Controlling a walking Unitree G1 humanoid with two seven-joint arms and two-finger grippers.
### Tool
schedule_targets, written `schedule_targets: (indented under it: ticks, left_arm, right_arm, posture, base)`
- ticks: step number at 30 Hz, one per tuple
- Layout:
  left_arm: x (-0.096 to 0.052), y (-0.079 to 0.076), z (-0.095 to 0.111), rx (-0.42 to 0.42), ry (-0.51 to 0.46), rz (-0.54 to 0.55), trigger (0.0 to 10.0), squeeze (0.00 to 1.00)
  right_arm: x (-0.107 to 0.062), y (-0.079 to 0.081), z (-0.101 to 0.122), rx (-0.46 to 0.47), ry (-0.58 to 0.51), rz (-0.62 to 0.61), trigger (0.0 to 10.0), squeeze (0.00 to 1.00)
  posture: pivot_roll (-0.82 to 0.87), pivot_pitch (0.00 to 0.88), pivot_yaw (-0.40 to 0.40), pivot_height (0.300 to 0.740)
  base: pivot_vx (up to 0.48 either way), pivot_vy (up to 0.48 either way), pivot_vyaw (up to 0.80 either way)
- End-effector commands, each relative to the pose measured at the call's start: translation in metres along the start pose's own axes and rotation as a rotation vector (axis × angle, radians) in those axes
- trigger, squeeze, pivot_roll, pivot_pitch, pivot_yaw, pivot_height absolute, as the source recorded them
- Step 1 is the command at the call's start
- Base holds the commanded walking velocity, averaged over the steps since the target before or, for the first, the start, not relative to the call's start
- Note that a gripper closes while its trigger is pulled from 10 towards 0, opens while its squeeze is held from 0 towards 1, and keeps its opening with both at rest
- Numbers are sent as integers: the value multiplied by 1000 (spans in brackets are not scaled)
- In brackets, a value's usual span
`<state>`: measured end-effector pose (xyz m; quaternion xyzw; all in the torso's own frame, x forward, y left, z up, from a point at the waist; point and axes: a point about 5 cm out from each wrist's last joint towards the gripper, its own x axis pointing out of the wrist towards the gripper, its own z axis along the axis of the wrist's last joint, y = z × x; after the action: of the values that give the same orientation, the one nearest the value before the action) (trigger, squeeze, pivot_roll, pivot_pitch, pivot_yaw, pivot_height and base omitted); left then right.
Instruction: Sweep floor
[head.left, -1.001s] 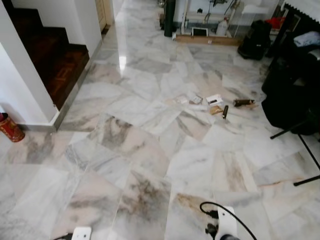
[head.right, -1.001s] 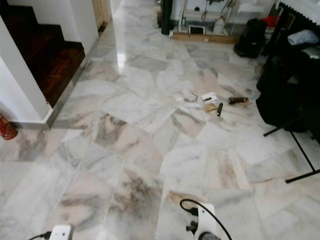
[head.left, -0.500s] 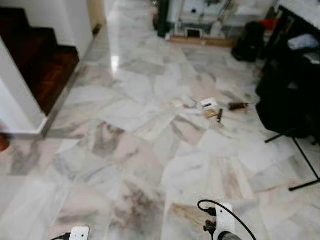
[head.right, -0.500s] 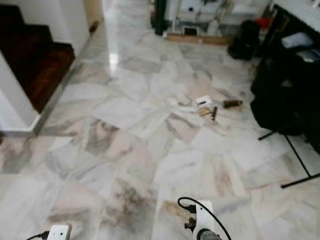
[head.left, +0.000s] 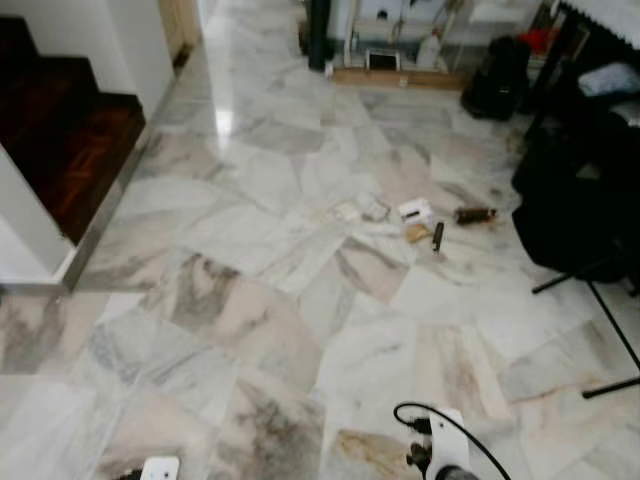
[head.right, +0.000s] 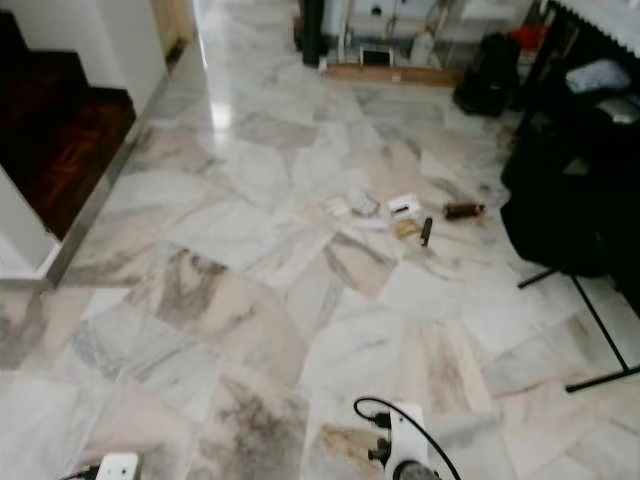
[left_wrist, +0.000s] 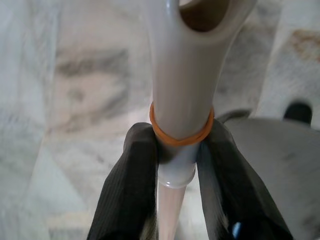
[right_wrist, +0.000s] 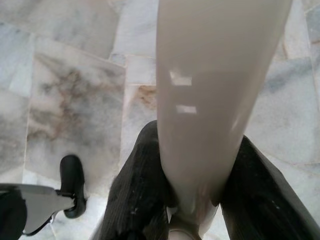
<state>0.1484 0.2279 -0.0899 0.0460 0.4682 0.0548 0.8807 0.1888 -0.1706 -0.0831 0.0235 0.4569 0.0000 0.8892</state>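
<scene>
A small heap of litter lies on the marble floor ahead and to the right: crumpled clear scraps, a white card, a brown piece, a black pen and a dark cylinder. My left gripper is shut on a pale handle just below an orange rubber band. My right gripper is shut on a wider pale handle. Both arms show at the bottom edge of the eye views, the left arm and the right arm with a black cable.
A dark wooden staircase and a white wall stand on the left. Black bags and gear with thin stand legs crowd the right. A black backpack and a wooden board sit at the far end.
The whole view has shifted as the camera moved; the red can at the left has left the picture. The litter and the grippers' hold look unchanged.
</scene>
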Motion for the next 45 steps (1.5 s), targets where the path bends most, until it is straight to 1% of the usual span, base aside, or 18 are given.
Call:
schedule_targets:
  ticks: [1,11,17,24,26,45]
  left_arm:
    - [0,-8,-5,-12,18,-23,10000,0]
    - [-1,-8,-5,-12,18,-23,10000,0]
    - [-1,-9,-6,-8,19,-25,10000,0]
    - [-1,-9,-6,-5,19,-28,10000,0]
    - [-1,-9,-6,-4,18,-29,10000,0]
    - [-1,-8,-5,-13,18,-24,10000,0]
  right_arm:
    - [-1,-5,-3,18,3,-6,10000,0]
    - [-1,-3,-4,9,8,2,10000,0]
    - [-1,-1,-6,-26,16,17,10000,0]
    - [-1,0,-7,-32,14,22,10000,0]
    - [-1,0,-7,-10,12,15,10000,0]
    - [-1,0,-5,-9,10,8,10000,0]
  posture:
    - [73,97,-64,740]
    - [72,75,-64,740]
    - [75,60,-66,740]
    - [76,41,-64,740]
    - [77,41,-64,740]
    - [76,70,-63,740]
  base:
    - [330,0,0]
    - [330,0,0]
    - [330,0,0]
    - [332,0,0]
    - [330,0,0]
    - [330,0,0]
